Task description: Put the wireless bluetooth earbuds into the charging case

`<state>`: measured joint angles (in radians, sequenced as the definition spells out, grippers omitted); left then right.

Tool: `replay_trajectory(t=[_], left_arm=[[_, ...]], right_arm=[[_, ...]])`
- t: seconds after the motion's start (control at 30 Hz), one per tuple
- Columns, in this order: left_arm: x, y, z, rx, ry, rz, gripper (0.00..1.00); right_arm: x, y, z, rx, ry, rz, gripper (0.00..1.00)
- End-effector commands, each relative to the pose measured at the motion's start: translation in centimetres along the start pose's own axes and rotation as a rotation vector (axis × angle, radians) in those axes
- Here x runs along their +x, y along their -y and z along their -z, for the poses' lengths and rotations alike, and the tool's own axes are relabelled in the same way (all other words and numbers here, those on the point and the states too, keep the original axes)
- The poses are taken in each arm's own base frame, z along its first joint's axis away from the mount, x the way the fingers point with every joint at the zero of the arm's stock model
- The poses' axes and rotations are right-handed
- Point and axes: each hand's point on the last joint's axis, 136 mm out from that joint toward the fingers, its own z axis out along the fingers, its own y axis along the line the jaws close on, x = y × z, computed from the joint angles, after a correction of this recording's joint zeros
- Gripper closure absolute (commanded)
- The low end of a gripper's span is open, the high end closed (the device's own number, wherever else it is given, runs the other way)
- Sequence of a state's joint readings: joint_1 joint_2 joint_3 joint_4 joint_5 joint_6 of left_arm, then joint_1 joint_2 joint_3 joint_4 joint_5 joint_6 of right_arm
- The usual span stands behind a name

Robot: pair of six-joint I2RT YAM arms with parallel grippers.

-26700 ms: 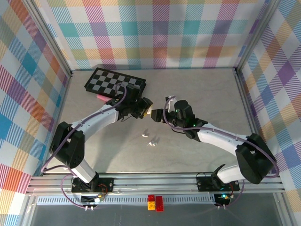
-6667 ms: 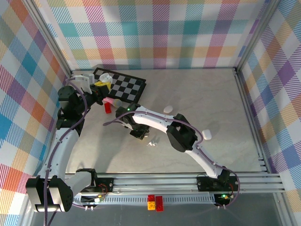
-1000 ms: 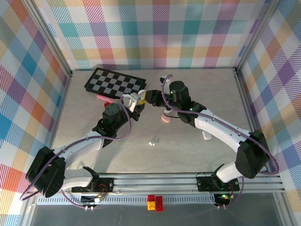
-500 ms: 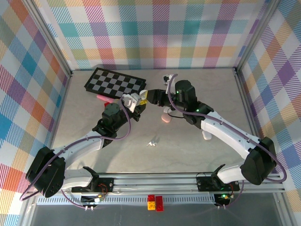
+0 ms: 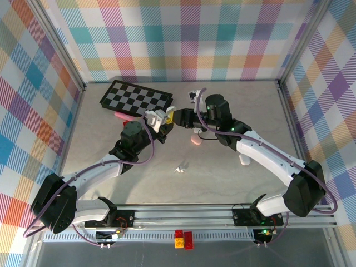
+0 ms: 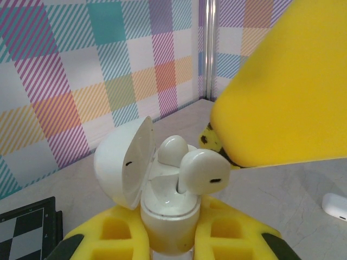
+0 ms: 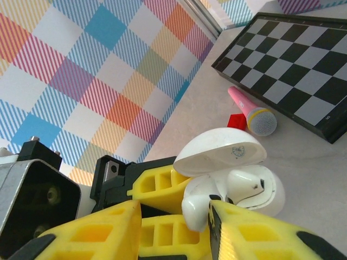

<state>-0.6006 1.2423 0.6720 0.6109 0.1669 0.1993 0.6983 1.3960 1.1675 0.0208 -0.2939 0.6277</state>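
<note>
— Where's the bud?
— One bud [image 6: 200, 172] sits half in the open white case [image 6: 165, 208], beside a second bud [image 6: 172, 150] already seated.
— And the end effectors?
— The left end effector [image 6: 168, 235] is clamped on the case, holding it off the surface [image 5: 233, 183]. The right end effector [image 7: 176, 216] has its fingers apart, one finger [image 6: 282, 97] right against the first bud.
— Anything else?
— Loose buds [image 5: 181, 167] lie on the surface, nearer the bases.

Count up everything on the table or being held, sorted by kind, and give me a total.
Charging cases: 4, one open white, one pink, two white
Earbuds: 4, two at the open case, two loose
Chessboard: 1
Toy microphone: 1
Red block: 1
Total: 11
</note>
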Motion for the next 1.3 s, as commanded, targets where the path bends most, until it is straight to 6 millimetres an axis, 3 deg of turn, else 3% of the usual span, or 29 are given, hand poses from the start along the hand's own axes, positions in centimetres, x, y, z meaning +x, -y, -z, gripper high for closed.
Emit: replay_trajectory(t=[0.0,0.27,0.47,0.73,0.87,1.03,1.27], left_arm=[[-2.5,-0.1,0.0,0.004,0.062,-0.004,1.00],[-2.1,0.1,-0.1,0.015,0.053,0.004,1.00],[-2.3,0.1,0.1,0.022,0.060,0.010,1.00],[-1.5,0.4,0.4,0.096,0.045,-0.022,1.00],[-0.8,0.7,0.6,0.113,0.021,-0.127,1.00],[-0.4,1.2,0.6,0.142,0.017,-0.219,1.00],[-0.2,1.9,0.8,0.191,-0.008,-0.274,1.00]], right_arm=[[-0.7,-1.0,0.1,-0.042,0.001,0.013,0.64],[-1.0,-1.7,-0.4,-0.088,0.004,0.001,0.67],[-1.2,-1.9,-0.4,-0.108,0.020,0.007,0.62],[-2.0,-1.1,2.6,-0.027,0.106,0.044,0.57],[-2.2,0.7,3.4,0.107,0.072,0.032,0.53],[-2.0,2.5,2.6,0.246,-0.060,0.042,0.49],[-1.5,3.5,0.4,0.301,-0.228,0.039,0.47]])
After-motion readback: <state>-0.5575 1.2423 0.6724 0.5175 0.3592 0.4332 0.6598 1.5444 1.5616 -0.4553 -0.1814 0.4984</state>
